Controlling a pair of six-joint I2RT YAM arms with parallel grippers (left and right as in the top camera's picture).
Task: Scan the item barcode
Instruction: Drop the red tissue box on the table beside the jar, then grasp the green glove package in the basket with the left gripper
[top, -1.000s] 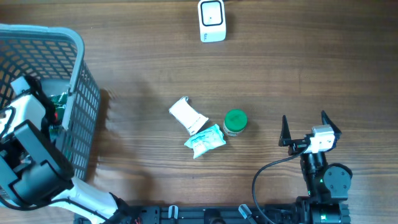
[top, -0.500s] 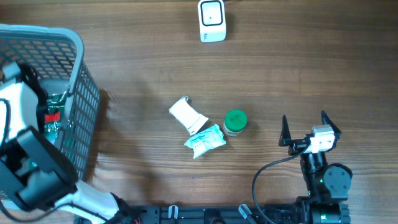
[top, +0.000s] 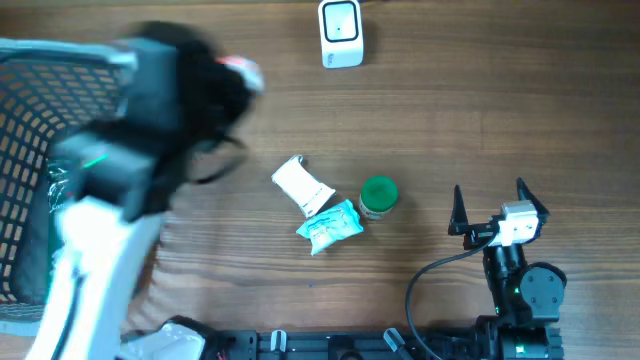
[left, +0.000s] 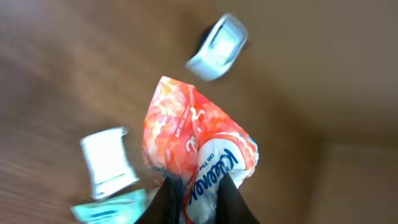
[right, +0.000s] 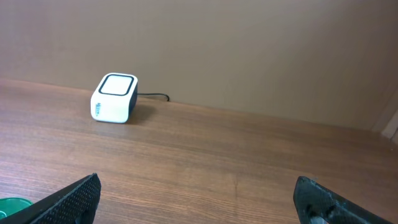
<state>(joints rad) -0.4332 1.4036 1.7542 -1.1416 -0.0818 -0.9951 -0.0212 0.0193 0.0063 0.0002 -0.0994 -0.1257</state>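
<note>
My left gripper (left: 198, 198) is shut on the lower end of an orange-and-white Kleenex tissue pack (left: 189, 134) and holds it in the air above the table. In the overhead view that arm is a dark blur beside the basket, with the pack (top: 244, 71) showing pink at its tip, left of the scanner. The white barcode scanner (top: 341, 33) sits at the table's far edge. It also shows blurred beyond the pack in the left wrist view, scanner (left: 218, 46), and in the right wrist view, scanner (right: 114, 98). My right gripper (top: 490, 196) stands open and empty at the front right.
A grey wire basket (top: 28, 190) fills the left side. Mid-table lie a white pack (top: 302, 184), a teal pack (top: 330, 226) and a green-lidded jar (top: 379, 196).
My left arm has risen out of the basket and swung right towards the scanner, with the tissue pack now gripped in its jaws. The right arm has not moved.
</note>
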